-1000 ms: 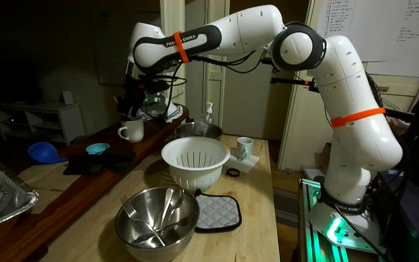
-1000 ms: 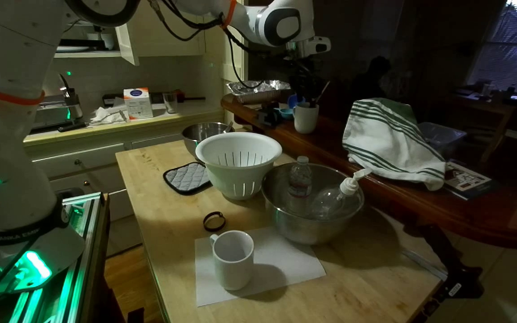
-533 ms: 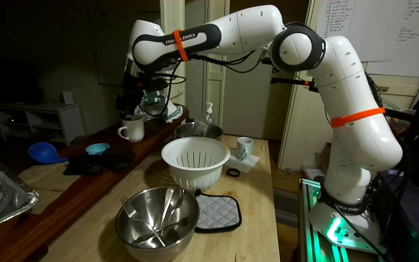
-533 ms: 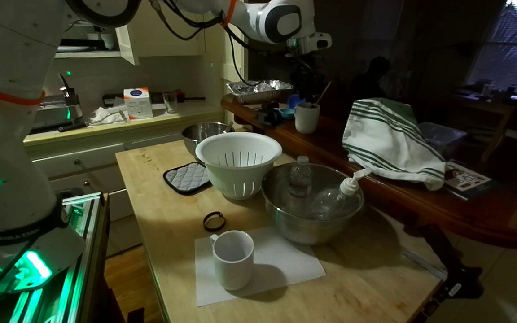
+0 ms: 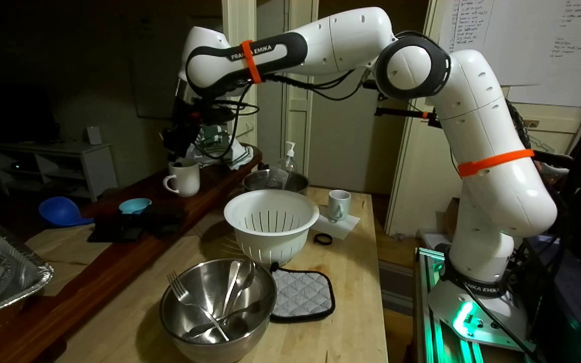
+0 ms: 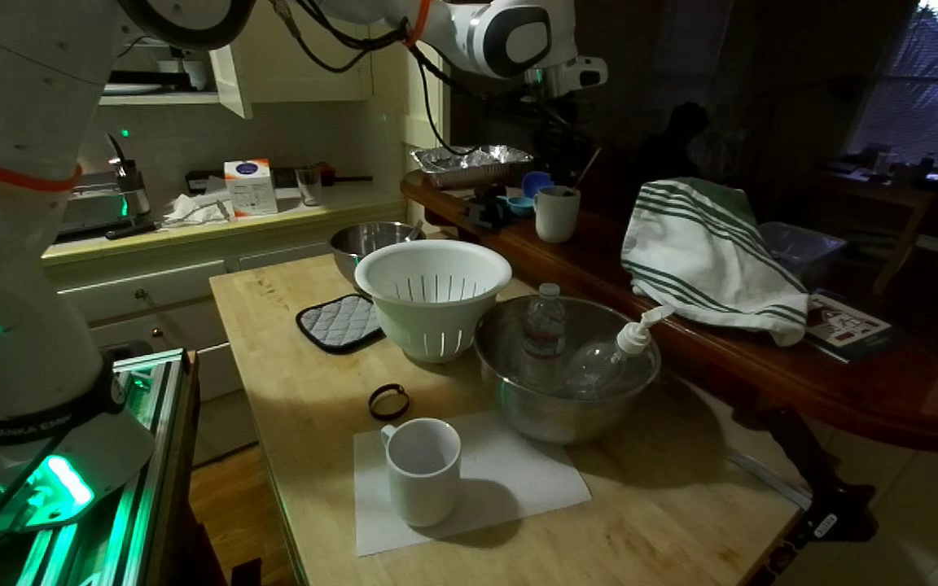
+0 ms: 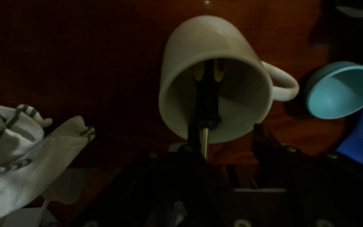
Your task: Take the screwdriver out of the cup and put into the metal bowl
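Observation:
The cup [image 7: 210, 34], a white mug with a side handle, stands on the dark wooden ledge. It shows in both exterior views [image 5: 186, 180] [image 6: 557, 216]. The screwdriver [image 7: 207, 97], with a black and yellow handle, stands handle-down inside it, its metal shaft [image 7: 204, 142] rising towards my gripper. My gripper [image 7: 225, 126] is open just above the cup's mouth. The shaft is between the fingers, close beside one finger [image 7: 194, 134]; I cannot tell if they touch. A steel bowl [image 5: 215, 350] with cutlery stands at the table's near end. A larger steel bowl [image 6: 567, 419] holds bottles.
A white ribbed colander bowl [image 6: 435, 321] stands between the steel bowls. A second white mug [image 6: 424, 480] is on paper. A grey potholder [image 5: 303, 295] lies on the table. A striped towel [image 6: 705, 252], a light blue scoop [image 7: 342, 91] and a foil tray [image 5: 13, 262] are on the ledge.
My gripper has risen a little above the cup and shifted slightly. The cup and the bowls have not moved.

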You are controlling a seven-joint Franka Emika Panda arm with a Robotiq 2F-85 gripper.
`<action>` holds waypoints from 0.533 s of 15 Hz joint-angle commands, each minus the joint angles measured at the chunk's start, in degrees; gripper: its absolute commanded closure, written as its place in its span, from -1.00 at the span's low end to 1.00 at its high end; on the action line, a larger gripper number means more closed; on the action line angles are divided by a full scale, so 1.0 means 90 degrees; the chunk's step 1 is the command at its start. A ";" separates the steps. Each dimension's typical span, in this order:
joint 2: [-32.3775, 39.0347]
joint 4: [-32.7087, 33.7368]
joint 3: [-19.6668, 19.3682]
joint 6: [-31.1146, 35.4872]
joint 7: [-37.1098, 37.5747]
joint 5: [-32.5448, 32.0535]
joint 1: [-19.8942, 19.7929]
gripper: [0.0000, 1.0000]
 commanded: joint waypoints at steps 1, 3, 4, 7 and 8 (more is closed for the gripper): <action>0.0084 0.0057 0.0052 0.0068 0.0032 0.0127 -0.0092 0.04; 0.0148 0.0108 0.0055 0.0015 0.0024 0.0115 -0.0089 0.07; 0.0168 0.0120 0.0056 0.0003 0.0023 0.0110 -0.0086 0.09; 0.0225 0.0135 0.0061 -0.0017 0.0030 0.0127 -0.0097 0.15; 0.0234 0.0133 0.0061 -0.0015 0.0033 0.0132 -0.0102 0.17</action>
